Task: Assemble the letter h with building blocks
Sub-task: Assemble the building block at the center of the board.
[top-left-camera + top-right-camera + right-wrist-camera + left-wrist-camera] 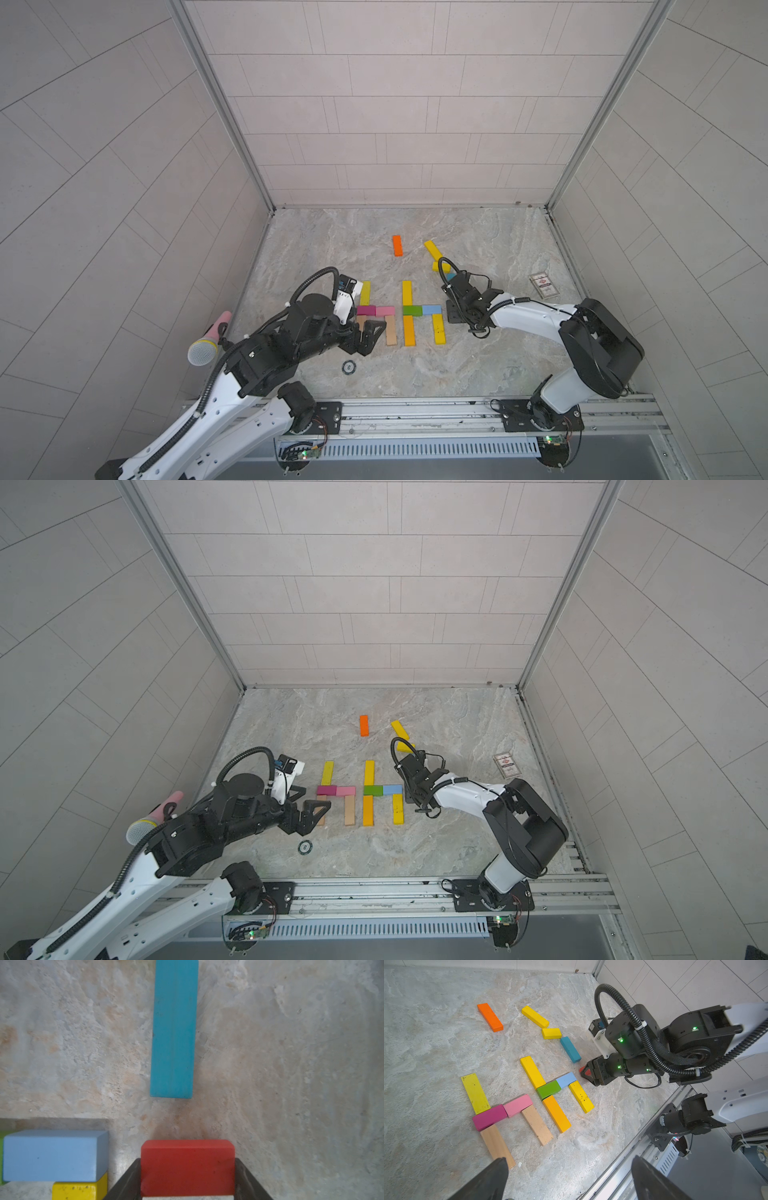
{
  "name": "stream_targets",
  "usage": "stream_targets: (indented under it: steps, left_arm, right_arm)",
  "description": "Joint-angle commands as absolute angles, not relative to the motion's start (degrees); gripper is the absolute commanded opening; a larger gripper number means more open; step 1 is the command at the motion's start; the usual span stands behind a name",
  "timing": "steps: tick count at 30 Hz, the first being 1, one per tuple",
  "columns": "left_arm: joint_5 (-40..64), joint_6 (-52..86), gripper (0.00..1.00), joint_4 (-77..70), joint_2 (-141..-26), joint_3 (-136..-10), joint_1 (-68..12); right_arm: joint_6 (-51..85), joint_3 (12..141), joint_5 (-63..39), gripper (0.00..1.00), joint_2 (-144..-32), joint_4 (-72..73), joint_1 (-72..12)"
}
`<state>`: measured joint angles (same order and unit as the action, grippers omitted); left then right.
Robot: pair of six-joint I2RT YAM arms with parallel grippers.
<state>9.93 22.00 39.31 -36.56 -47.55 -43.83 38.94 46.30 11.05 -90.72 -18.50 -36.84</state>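
Fingers (128, 1180) of the right gripper (187, 1160) were found clamped on both sides of a red block (187, 1167), held low over the tabletop (291, 1064). It sat just beside the light blue block (52, 1155) and apart from the near end of the teal block (173, 1032); contact with the tabletop could not be determined. The left gripper (569, 1158) was spread wide and empty above a plain wood block (497, 1145). Two h-shaped groups lay side by side. One comprised an olive block (475, 1093), magenta block (490, 1116), pink block (518, 1105) and two plain wood pieces. The other comprised yellow, green, light blue and orange-yellow pieces. An orange block (397, 245) and two yellow blocks (432, 250) lay loose farther back.
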Motion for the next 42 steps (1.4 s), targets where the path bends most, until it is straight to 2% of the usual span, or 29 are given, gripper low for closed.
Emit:
stream_targets:
  steps: [1, 35, 42]
  left_arm:
    - [10.28, 20.76, 1.00, 38.53, -36.38, -47.29, -43.49]
    - [10.46, 20.74, 1.00, 38.66, -36.90, -47.34, -43.37]
    - [10.56, 20.78, 1.00, 38.62, -37.02, -47.36, -43.33]
  right_arm:
    - [40.01, 47.27, 13.66, 0.55, -91.69, -18.59, -36.95]
    - [41.70, 49.57, 12.25, 0.57, -96.57, -17.32, -33.81]
    - [41.85, 49.56, 12.26, 0.65, -96.96, -17.23, -33.74]
